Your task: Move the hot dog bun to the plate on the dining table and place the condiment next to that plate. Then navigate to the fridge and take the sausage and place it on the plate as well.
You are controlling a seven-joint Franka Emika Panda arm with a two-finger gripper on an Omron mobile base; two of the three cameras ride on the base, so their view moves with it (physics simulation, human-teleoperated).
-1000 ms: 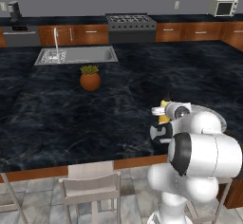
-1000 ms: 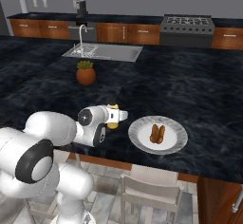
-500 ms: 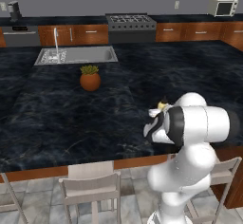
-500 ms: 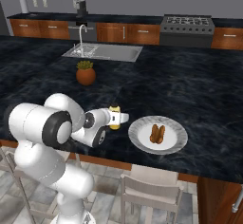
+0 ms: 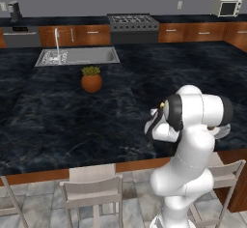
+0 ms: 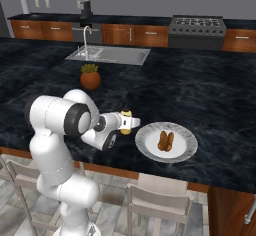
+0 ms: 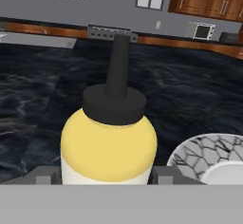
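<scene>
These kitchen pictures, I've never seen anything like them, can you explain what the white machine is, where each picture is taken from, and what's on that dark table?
The white machine is a robot arm in a computer-rendered kitchen. Two pictures come from cameras behind it, to its left and right, looking over the dining table, a black stone island. The third is from a camera on the hand itself.

The gripper at the arm's end sits around the condiment, a yellow squeeze bottle with a dark cap, standing upright. In the hand view its two fingers flank the bottle; whether they press it I cannot tell.

Beside the bottle lies the plate, with the hot dog bun on it. Farther back on the table are a potted plant and a sink.
</scene>
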